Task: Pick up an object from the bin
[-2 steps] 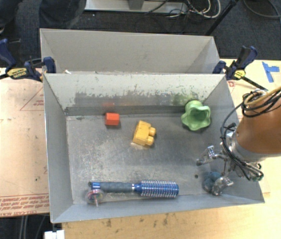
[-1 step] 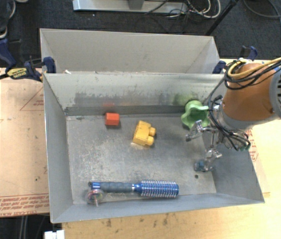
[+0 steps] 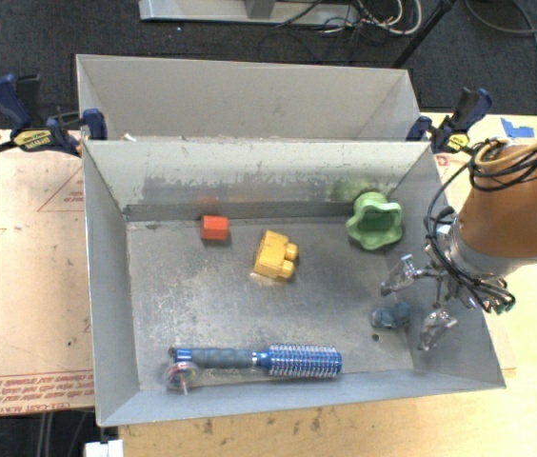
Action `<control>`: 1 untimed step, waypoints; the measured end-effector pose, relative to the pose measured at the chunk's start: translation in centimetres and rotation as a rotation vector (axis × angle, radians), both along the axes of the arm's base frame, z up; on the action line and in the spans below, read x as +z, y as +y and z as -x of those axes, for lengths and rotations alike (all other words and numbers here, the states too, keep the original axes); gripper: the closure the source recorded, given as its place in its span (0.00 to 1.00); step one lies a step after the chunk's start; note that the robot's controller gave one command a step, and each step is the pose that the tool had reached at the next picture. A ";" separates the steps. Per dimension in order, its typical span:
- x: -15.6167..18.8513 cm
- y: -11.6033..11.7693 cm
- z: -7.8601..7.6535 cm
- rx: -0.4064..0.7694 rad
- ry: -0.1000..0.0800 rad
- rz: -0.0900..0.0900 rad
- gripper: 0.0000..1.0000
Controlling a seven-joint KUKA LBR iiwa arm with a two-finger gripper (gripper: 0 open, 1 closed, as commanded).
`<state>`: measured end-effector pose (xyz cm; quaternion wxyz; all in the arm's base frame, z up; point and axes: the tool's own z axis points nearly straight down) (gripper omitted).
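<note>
Six things in grey bin (image 3: 107,274); gripper (image 3: 419,301) spread apart beside dark blue lump (image 3: 391,318).

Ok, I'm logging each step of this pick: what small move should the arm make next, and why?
Probably a slight nudge toward the view's left, before closing. The gripper looks open by the bin's right wall, and the small dark blue thing lies just left of its fingers, not clearly between them. The green cup and yellow block are farther off.
</note>
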<state>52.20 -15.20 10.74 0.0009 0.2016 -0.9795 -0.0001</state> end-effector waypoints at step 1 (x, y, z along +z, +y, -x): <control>0.0 0.3 -0.2 0.006 -0.002 -0.002 1.00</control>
